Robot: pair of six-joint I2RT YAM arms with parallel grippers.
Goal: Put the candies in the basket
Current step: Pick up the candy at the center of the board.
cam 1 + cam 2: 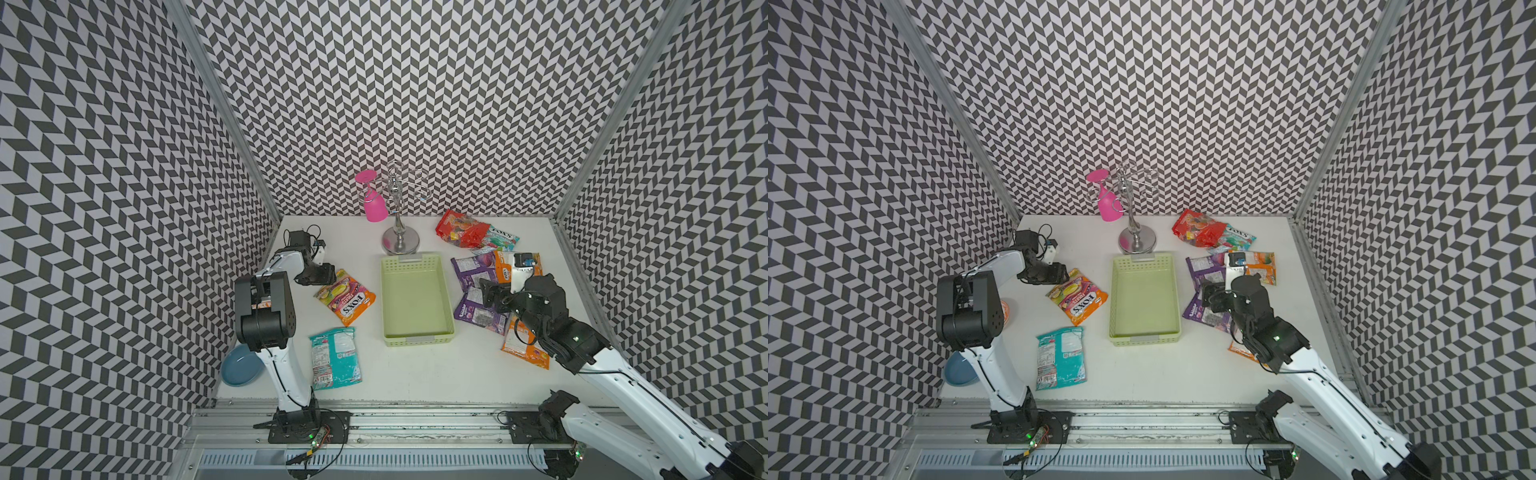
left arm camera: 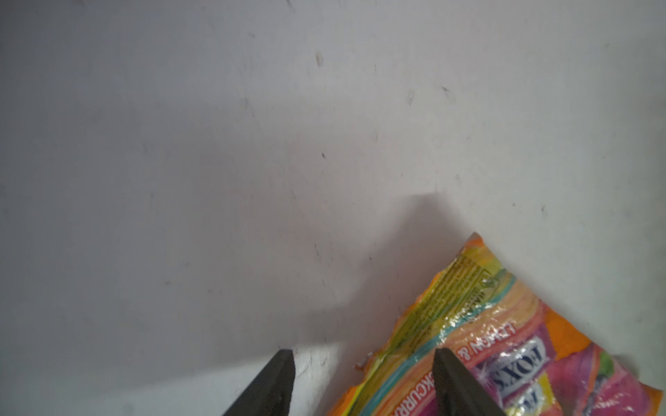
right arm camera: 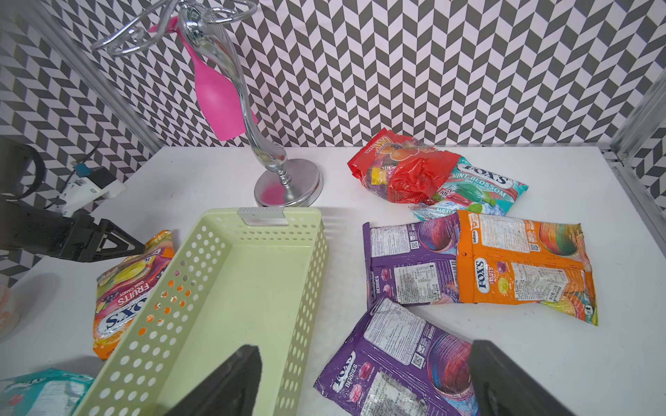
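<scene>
White table (image 1: 415,374), boxed in by black-and-white chevron walls. We see the left end effector (image 2: 364,354) low over it with its jaws spread. One finger is above a corner of a glossy orange "FOX'S" fruits candy bag (image 1: 345,300), the other over bare table, and nothing is pinched.

The right end effector (image 3: 365,349) hangs spread wide and empty above a purple "FOX'S" berries candy bag (image 3: 393,335). This bag lies just beside the shallow pale-green perforated plastic basket (image 1: 409,262).

That basket sits mid-table and holds nothing, so we judge the task barely begun: all eight bags we count lie on the table. Left of the basket are the orange one and a teal bag (image 1: 334,357). Right of it are two purple, two orange, a red bag (image 3: 400,169) and a mint-green bag (image 3: 483,187).

Behind stands a chrome stand (image 1: 401,243) holding a pink plastic goblet (image 1: 374,205). A blue plate (image 1: 239,368) sits near left.
</scene>
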